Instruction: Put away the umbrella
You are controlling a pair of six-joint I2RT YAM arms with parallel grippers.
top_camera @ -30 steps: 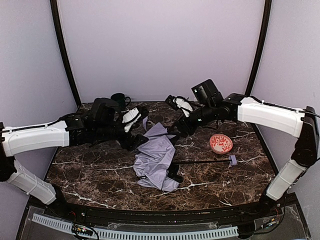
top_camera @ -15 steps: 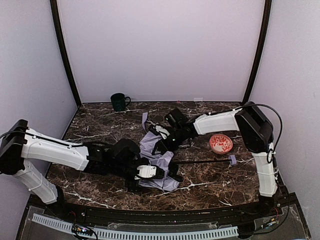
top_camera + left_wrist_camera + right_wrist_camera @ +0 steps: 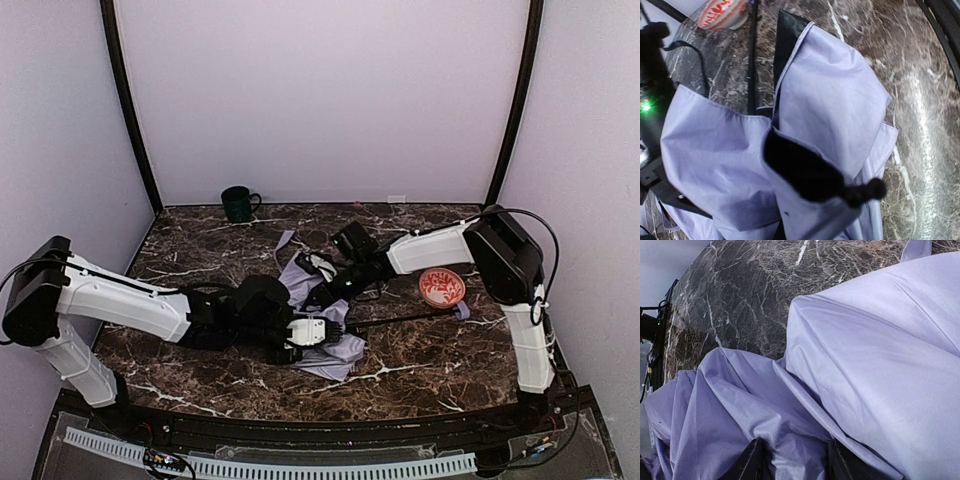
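The umbrella lies half collapsed in the middle of the table, a crumpled heap of pale lavender fabric with black lining showing. Its thin black shaft runs right to the small lavender handle. My left gripper lies shut in the near part of the heap, and in the left wrist view cloth covers its fingers. My right gripper presses into the far side, its black fingers closed on a bunched fold of fabric.
A red-patterned bowl sits just behind the shaft near the handle. A dark green mug stands at the back left by the wall. The dark marble tabletop is curved at its near edge.
My left gripper has gone from wide open to shut in the fabric and shifted slightly right. The right jaws have narrowed on their fold. The heap has bunched tighter.
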